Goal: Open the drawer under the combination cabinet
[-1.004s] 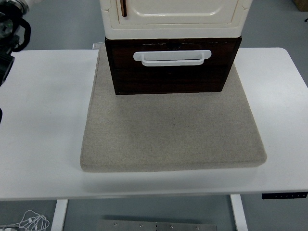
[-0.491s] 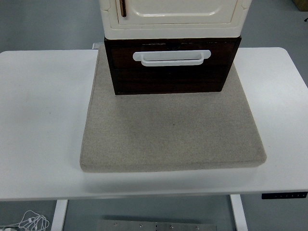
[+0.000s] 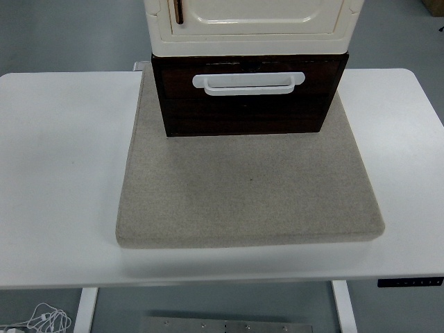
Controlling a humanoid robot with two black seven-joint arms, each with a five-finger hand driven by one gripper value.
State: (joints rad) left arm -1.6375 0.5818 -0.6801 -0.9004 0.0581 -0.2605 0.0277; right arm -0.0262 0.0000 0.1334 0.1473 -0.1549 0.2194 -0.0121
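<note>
Mat (image 3: 250, 194): lies on the table (image 3: 62, 173), centred; cabinet (image 3: 250, 28): stands on the mat's far part, above the drawer (image 3: 246, 104); handle (image 3: 248, 82): on the drawer's front, facing the table's near edge.

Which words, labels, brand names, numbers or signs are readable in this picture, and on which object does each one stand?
No text can be read.
The cream cabinet, the dark drawer with its white handle, the beige mat and the white table show no print.
The control panel on the table's front edge has small marks, too small to read.
</note>
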